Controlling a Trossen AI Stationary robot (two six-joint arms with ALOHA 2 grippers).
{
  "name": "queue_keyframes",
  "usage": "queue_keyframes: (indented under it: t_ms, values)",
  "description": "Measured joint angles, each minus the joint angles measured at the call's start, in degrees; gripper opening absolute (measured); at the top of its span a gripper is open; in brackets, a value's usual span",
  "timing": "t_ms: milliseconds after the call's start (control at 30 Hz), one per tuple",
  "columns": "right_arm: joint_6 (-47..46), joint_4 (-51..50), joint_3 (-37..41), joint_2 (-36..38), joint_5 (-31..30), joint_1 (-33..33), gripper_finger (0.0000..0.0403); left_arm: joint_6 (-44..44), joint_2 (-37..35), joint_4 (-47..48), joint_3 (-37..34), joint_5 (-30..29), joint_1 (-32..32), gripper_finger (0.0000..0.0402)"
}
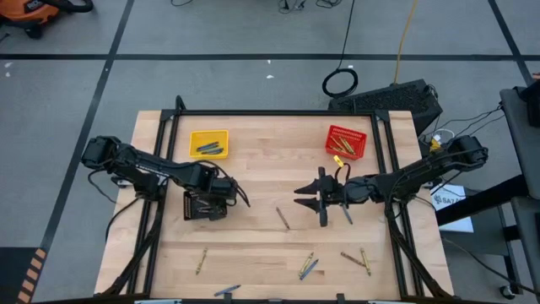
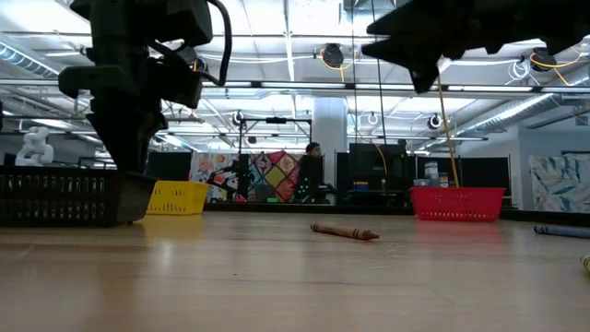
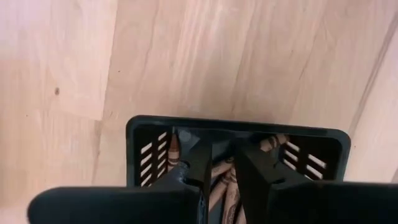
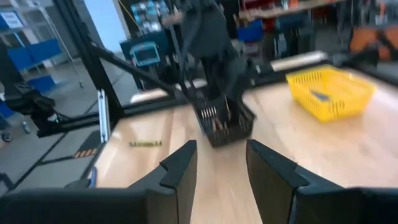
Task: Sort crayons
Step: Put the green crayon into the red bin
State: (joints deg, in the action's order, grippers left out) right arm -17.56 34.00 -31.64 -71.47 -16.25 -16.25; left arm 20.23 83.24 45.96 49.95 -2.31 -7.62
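My left gripper point(image 3: 224, 167) points down over the black mesh basket point(image 3: 144, 134), which holds brown crayons point(image 3: 219, 186). Its fingers stand a little apart with nothing between them. In the high view this basket point(image 1: 196, 211) sits at the table's left. My right gripper point(image 1: 309, 204) hovers open and level above the table's middle right, holding nothing. A brown crayon point(image 1: 283, 218) lies flat between the two arms, and a bluish one point(image 1: 348, 216) lies under the right arm. More crayons, yellow-green point(image 1: 202, 260) and blue point(image 1: 310, 270), lie along the near edge.
The yellow basket point(image 1: 208, 143) at the far left holds blue crayons. The red basket point(image 1: 346, 142) at the far right holds yellow-green ones. Black frame rails point(image 1: 278, 112) run along the far edge and both sides. Bare wood lies in the table's middle.
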Motion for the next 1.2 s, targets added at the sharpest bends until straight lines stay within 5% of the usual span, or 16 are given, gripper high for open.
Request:
queue_keyframes:
  t_ms: [233,733,1067,1200]
  values:
    - [-9.4,-16.5,0.0,5.5,-4.9,-1.8,0.0126,0.3,0.0,0.0,0.0,0.0,-1.1,0.0063]
    - [-34.6,-48.1,0.0,13.4,-4.3,-7.7,0.0126,0.4,0.0,-2.8,0.0,0.3,-1.5,0.0064]
    - [-47.2,-50.0,0.0,13.7,13.1,-9.6,0.0126,0.5,0.0,-3.8,0.0,0.5,-1.5,0.0064]
    - [-49.5,-48.9,0.0,13.7,15.8,-10.5,0.0126,0.5,0.0,-3.6,0.0,0.5,-1.5,0.0064]
